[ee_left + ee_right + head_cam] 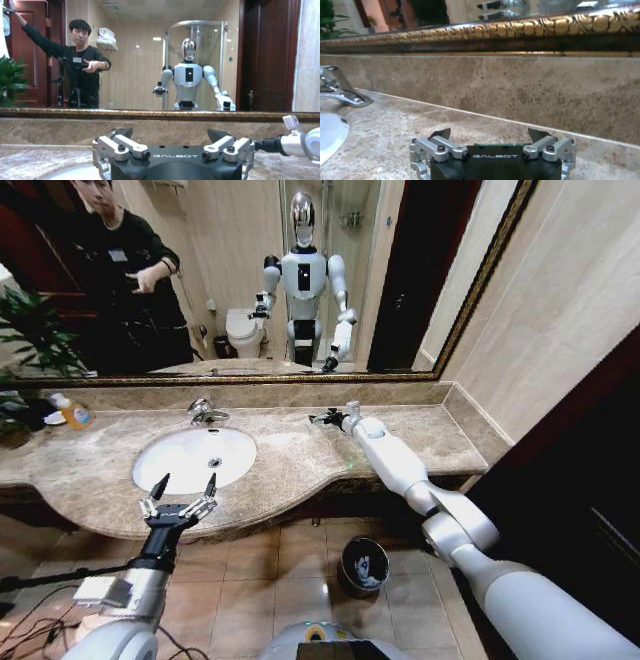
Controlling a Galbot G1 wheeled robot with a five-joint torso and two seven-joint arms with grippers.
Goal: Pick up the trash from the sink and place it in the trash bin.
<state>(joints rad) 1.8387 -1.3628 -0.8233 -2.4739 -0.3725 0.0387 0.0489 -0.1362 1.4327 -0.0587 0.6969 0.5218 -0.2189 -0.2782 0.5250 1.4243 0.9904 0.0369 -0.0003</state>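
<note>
Head view: left claw poised at the near rim of the sink, fingers spread wide and empty, presumably lined up for a reach into the basin. Basin itself white and bare as far as can be told; no tubes or stick visible inside. Right claw stretched out low over the marble surface to the right of the faucet, well apart from the basin, moving slowly while the left arm stays still; finger spread too small to tell here. Trash bin on the floor tiles below the surface edge, between the two arms, with some pale item already inside, so likely placed within easy swing of either arm. Yellow-orange bottle far off at the left end, not part of the job.

Left wrist view: left claw with tips standing apart, nothing between them, aimed toward the backsplash and mirror; a sliver of white basin just beneath.

Right wrist view: right claw with tips apart, empty, hovering just above the marble, faucet off to one side.
</note>
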